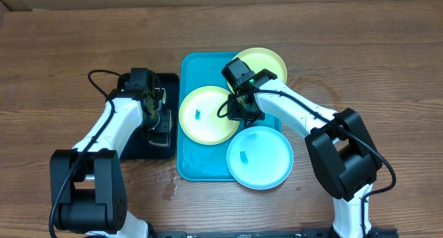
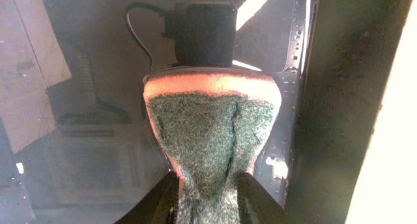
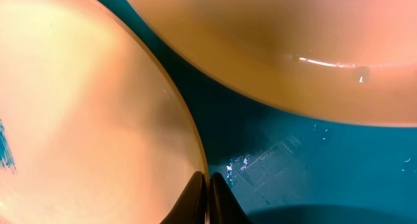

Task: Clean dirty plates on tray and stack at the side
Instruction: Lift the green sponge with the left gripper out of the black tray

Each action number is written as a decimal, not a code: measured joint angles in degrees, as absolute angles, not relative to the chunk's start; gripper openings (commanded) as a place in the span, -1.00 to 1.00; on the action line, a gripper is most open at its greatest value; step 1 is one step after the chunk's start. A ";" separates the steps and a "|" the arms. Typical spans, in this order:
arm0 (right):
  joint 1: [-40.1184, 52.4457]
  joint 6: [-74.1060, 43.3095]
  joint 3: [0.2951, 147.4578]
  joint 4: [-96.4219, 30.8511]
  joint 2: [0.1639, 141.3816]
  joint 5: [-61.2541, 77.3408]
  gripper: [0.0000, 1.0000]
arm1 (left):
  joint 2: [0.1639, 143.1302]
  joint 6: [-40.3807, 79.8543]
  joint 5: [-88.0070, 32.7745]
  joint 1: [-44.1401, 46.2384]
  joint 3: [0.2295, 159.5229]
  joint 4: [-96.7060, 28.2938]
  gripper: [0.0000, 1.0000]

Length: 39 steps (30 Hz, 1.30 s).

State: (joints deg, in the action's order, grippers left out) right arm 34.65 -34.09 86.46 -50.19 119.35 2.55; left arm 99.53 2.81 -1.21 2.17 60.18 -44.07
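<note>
The turquoise tray (image 1: pixel 190 163) holds three plates. A yellow-green plate (image 1: pixel 204 115) with a blue smudge lies at its left. A second yellow-green plate (image 1: pixel 268 61) lies at the far right corner. A light blue plate (image 1: pixel 261 157) with a blue smudge lies at the near right. My right gripper (image 1: pixel 240 108) is shut on the right rim of the smudged yellow-green plate (image 3: pixel 98 120), its fingers (image 3: pixel 207 198) pinching the edge. My left gripper (image 1: pixel 160 108) is over the black tray (image 1: pixel 166 82) and shut on a green and orange sponge (image 2: pixel 212 139).
The black tray lies left of the turquoise tray. Wooden table (image 1: pixel 62 58) surrounds both. Water drops (image 1: pixel 173 186) lie near the turquoise tray's front left corner. The right arm (image 1: pixel 304 113) reaches across the tray's right side.
</note>
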 measured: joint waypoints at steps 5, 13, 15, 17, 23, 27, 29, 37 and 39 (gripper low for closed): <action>34.65 -34.09 86.48 -50.17 119.35 2.55 -0.91 | 99.53 2.81 -1.17 2.17 58.17 -41.45 -0.41; 34.65 -34.06 86.48 -50.19 119.35 2.55 -0.91 | 99.53 2.98 -0.58 2.17 56.95 -39.18 -0.92; 34.63 -34.06 86.48 -50.19 119.35 2.55 -0.91 | 99.53 2.98 -0.56 2.17 57.23 -39.92 -0.92; 34.65 -34.06 86.48 -50.19 119.35 2.55 -0.90 | 99.53 2.98 -0.40 2.17 58.57 -42.37 -0.91; 34.65 -34.09 86.46 -50.19 119.35 2.57 -0.90 | 99.55 2.98 0.58 1.43 70.11 -47.68 -0.92; 34.65 -34.09 86.48 -50.15 119.35 2.57 -0.91 | 99.48 2.94 1.17 1.04 76.53 -47.55 -0.92; 34.65 -34.09 86.46 -50.17 119.35 2.57 -0.91 | 99.37 2.94 1.32 1.02 77.49 -47.46 -0.92; 34.65 -34.09 86.48 -50.11 119.35 2.55 -0.89 | 99.42 2.94 2.52 1.02 74.94 -46.59 -0.92; 34.65 -34.11 86.46 -50.06 119.35 2.55 -0.89 | 99.42 2.96 2.74 1.02 72.27 -44.60 -0.92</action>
